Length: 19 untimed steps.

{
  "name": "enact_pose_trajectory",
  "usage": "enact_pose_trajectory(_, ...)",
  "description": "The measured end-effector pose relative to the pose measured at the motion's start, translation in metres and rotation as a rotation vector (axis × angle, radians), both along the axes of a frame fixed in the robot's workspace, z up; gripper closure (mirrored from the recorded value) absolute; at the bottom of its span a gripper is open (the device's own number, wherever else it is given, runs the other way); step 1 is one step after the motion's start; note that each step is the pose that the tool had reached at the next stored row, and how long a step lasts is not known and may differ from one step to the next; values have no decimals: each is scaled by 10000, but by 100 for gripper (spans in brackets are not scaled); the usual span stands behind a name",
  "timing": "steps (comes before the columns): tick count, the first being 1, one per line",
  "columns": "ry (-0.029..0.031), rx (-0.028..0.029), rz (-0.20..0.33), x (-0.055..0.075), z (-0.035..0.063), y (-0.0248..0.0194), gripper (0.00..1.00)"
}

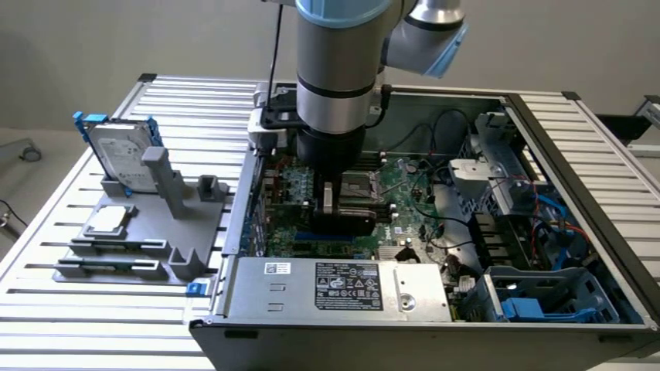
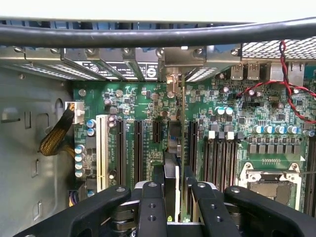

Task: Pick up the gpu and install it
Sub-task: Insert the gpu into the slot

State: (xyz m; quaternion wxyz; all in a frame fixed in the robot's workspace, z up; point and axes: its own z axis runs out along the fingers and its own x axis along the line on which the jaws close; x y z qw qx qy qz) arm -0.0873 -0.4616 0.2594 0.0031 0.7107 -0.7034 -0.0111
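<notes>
My gripper (image 1: 338,202) reaches down into the open computer case (image 1: 577,154), over the motherboard (image 1: 413,193). It is shut on the gpu (image 2: 183,128), which the wrist view shows edge-on as a thin green board standing upright between my black fingers (image 2: 150,207). The card's silver end bracket (image 2: 174,66) sits up against the case's rear slot openings. The card stands in line with the black expansion slots (image 2: 138,148); whether it is seated in one I cannot tell. In the exterior view the gpu (image 1: 341,226) is a dark block below my wrist.
A grey fixture (image 1: 191,263) beside the case, at the exterior view's left, holds a hard drive in a blue frame (image 1: 119,151) and a square CPU chip (image 1: 110,222). The power supply (image 1: 341,286) closes the near side. A black cable (image 2: 158,34), red-black wires (image 2: 291,94) and the CPU socket (image 2: 266,180) are close.
</notes>
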Motion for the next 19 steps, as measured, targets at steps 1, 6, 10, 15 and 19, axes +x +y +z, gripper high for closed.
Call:
enact_pose_trajectory(1,0,0,2,0,-3,-1,74)
enact_pose_trajectory(6,1,27,3,0,-39,-1,74)
enact_pose_trajectory(10,1,75,4,0,-60,-1,74)
enact_pose_trajectory(15,3,107,3,0,-75,-1,74)
enact_pose_trajectory(19,2,131,4,0,-84,-1,74)
